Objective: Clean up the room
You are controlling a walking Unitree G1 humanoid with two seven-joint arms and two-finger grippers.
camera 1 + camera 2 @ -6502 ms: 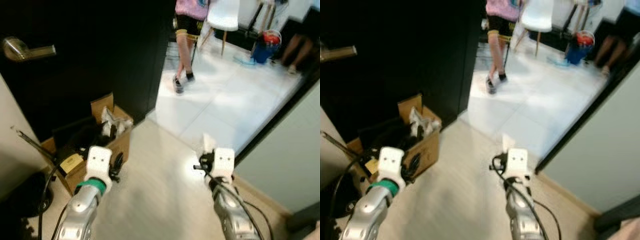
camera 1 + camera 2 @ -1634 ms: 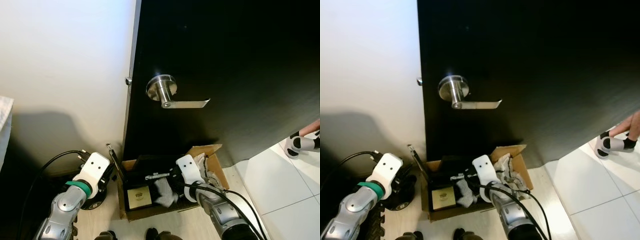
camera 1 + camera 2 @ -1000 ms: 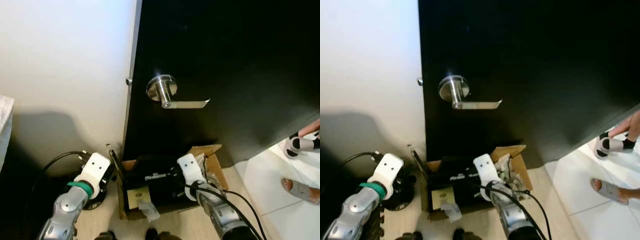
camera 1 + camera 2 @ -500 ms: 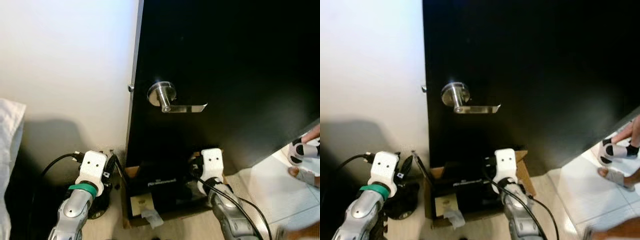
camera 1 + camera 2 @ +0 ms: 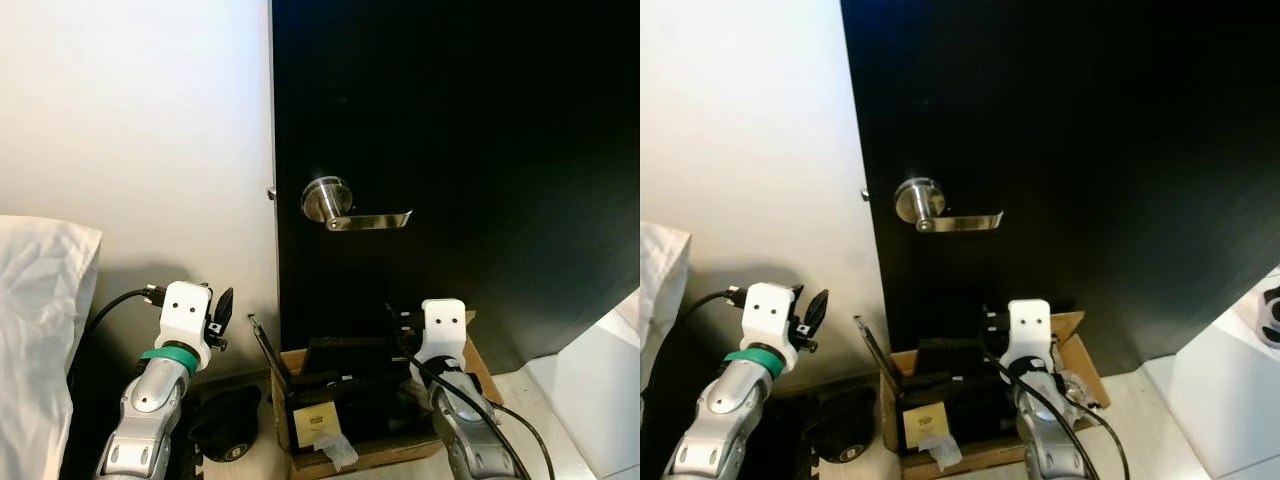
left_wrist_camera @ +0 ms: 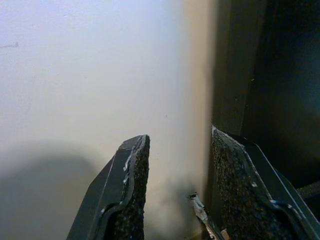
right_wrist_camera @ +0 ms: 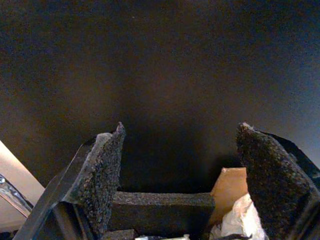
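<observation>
- White bedding [image 5: 35, 330] occupies the far left edge, beside the pale wall [image 5: 140, 130].
- Left claw [image 5: 222, 312] is raised in front of the wall, near the door's latch-side edge. Its fingers [image 6: 131, 200] stand narrowly apart with nothing between them, so this arm appears to be idle.
- Dark rounded object [image 5: 228, 425] lies on the floor below the left arm; its identity cannot be determined.
- Cardboard box [image 5: 380, 458] sits on the floor against the foot of the black door [image 5: 450, 150], out of the walkway, which suits it as a collection point for clutter.
- Box contents: a black foam block [image 7: 160, 206], a small tan card [image 5: 313, 423], and a crumpled white scrap [image 5: 335, 452] at the near edge of the box, apparently the item being cleared away.
- Silver lever handle [image 5: 345, 205] projects from the door above the box.
- Right claw [image 5: 398, 318] is held above the box, pointing at the door. Its fingers [image 7: 102, 175] are spread wide and empty, consistent with a release over the box.
</observation>
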